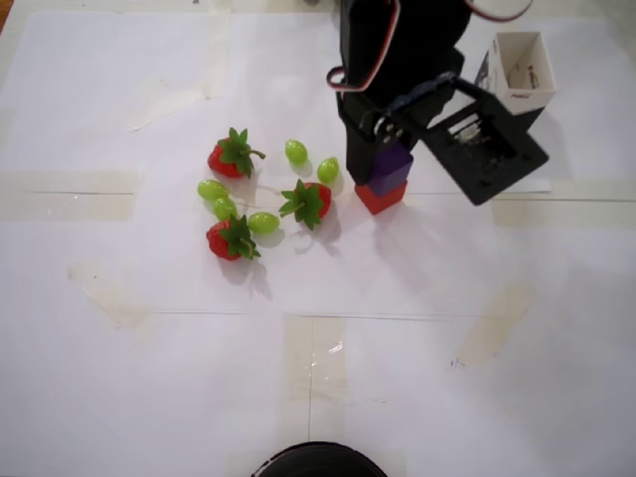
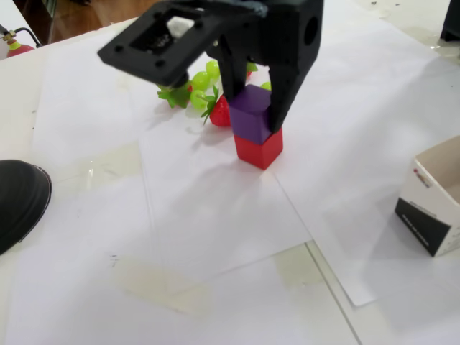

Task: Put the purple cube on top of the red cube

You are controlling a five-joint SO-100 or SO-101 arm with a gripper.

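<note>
1. Overhead view: the purple cube is sitting directly over the red cube, which is showing only as a red strip at the picture's lower side of the stack. The gripper is coming in from the top of the picture, its black body covering the purple cube's upper edge. The stack is lying just right of the strawberries and green grapes, apart from them.

2. Overhead view: neither cube is offering a long axis; both are equal-sided. Their faces are turning slightly against the picture edges, and the two seem to be sharing that turn.

3. Fixed view: the gripper is pinching the purple cube, one black finger at its left face, the other at its right. The purple cube appears to be resting on the red cube, offset a little to the left, so its left edge is overhanging.

4. Fixed view: judging from this, the coming move is a release. The deciding relation is vertical: purple over red, contact apparently made. The fingers need spreading sideways, then lifting straight up, so the offset cube is not being dragged off.

5. Fixed view: a white box is standing well apart at right.
</note>
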